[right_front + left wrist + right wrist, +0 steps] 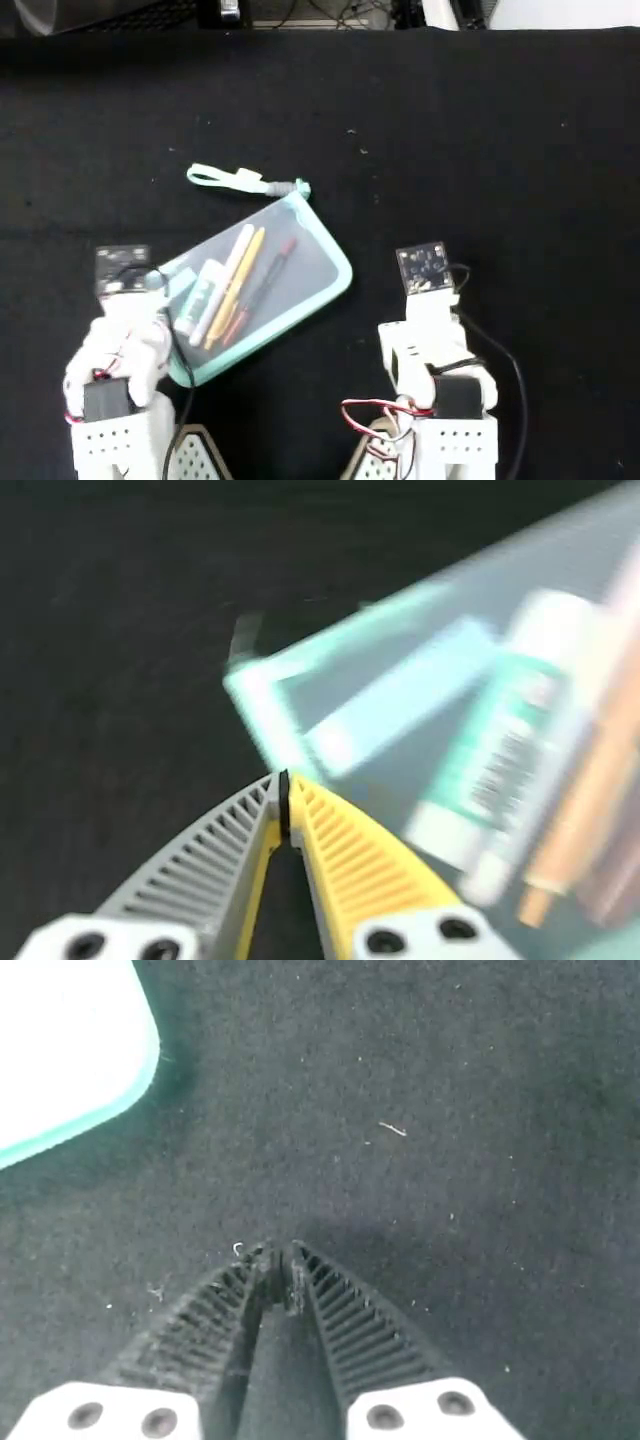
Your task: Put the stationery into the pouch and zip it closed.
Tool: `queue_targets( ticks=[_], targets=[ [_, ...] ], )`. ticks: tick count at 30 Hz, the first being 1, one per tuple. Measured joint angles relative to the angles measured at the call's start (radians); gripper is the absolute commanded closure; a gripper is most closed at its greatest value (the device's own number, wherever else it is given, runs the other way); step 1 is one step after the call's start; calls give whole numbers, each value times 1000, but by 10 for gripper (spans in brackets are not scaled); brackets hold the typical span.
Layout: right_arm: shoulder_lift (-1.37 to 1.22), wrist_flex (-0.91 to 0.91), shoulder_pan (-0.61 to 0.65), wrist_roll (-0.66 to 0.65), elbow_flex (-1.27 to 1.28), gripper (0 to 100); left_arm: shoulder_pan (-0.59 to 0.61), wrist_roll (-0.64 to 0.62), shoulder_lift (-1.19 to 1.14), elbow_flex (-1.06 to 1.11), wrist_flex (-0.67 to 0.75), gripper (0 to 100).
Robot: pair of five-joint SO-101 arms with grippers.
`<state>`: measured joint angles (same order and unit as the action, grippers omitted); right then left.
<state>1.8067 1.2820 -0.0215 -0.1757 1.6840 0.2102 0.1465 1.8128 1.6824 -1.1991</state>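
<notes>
Mint-trimmed translucent plastic pouch (305,275), stationery (232,287) inside, lay slanted from near-left to far-right. The left gripper (285,792), pinched together on nothing visible, sat at its near-left corner, while the right gripper (275,1263), likewise closed and empty, hung just right of it.

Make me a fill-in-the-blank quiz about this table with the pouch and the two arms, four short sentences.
1. The stationery lies ___ the pouch.
2. The table under the pouch is ___ in colour.
3. The right gripper hangs over bare table with its jaws ___.
4. The arm closer to the pouch is the ___ one.

Missing words: inside; black; shut; left.
</notes>
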Motion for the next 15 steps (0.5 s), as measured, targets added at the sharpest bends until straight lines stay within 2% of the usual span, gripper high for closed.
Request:
queue_targets(
  ticks=[3, 6, 10, 15],
  targets=[
    [0, 0, 0, 0, 0, 985, -199, 2, -2, 0, 60, 963],
    [0, 0, 0, 0, 0, 985, -324, 2, -3, 0, 149, 963],
    [0, 0, 0, 0, 0, 985, -353, 2, -3, 0, 219, 963],
    [0, 0, 0, 0, 0, 985, -359, 3, -3, 0, 161, 963]
  ],
)
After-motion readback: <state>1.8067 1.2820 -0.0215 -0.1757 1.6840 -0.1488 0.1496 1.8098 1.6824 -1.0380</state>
